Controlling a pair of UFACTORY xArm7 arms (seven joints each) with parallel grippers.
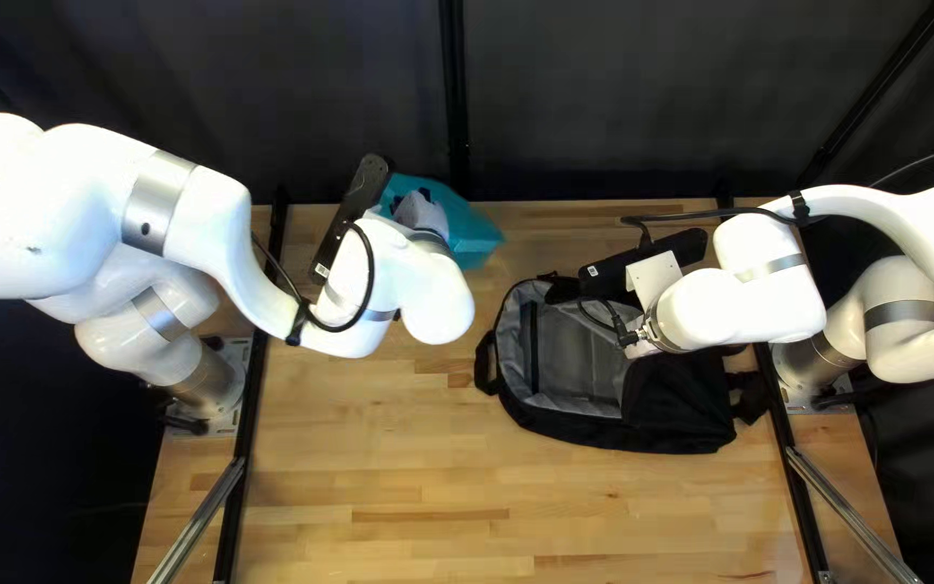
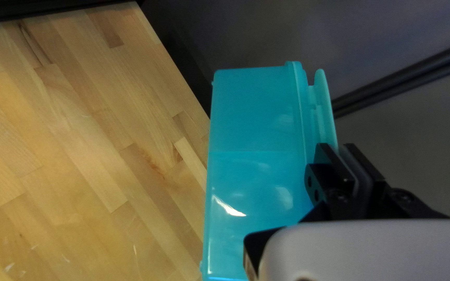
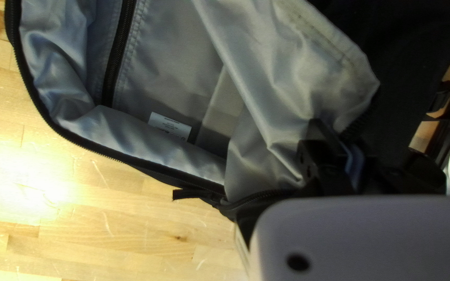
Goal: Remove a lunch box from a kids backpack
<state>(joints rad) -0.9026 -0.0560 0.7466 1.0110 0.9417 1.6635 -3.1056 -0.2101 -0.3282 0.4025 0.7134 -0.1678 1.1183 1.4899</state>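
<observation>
One wooden table point(image 1: 402, 465) fills most of the scene, with the left arm point(image 1: 218, 238) and the right arm point(image 1: 759, 270) reaching over it. The black backpack point(image 1: 662, 406) lies unzipped at the right of the top left view, its grey lining point(image 3: 173, 67) exposed and no lunch box visible in the part that shows. The teal lunch box point(image 2: 251, 130) is outside it, by the table's far edge, well apart from the bag. Whether its underside touches the wood, I cannot tell.

The left gripper point(image 2: 338, 150) appears clamped on the raised handle point(image 2: 323, 99) along the box's side, its fingers close together. The right gripper point(image 3: 339, 138) seems pinched on the edge of the backpack's front flap point(image 3: 287, 67), folding it back from the opening. The small white label point(image 3: 169, 126) shows inside.

So the taking-out looks done, and setting down appears to be the step in hand. The next move calls for bringing the box in from the edge, settling it flat, then parting the left fingers. Letting go too near that edge could tip it off the table. The right gripper can then release the flap, since nothing more needs to pass through.
</observation>
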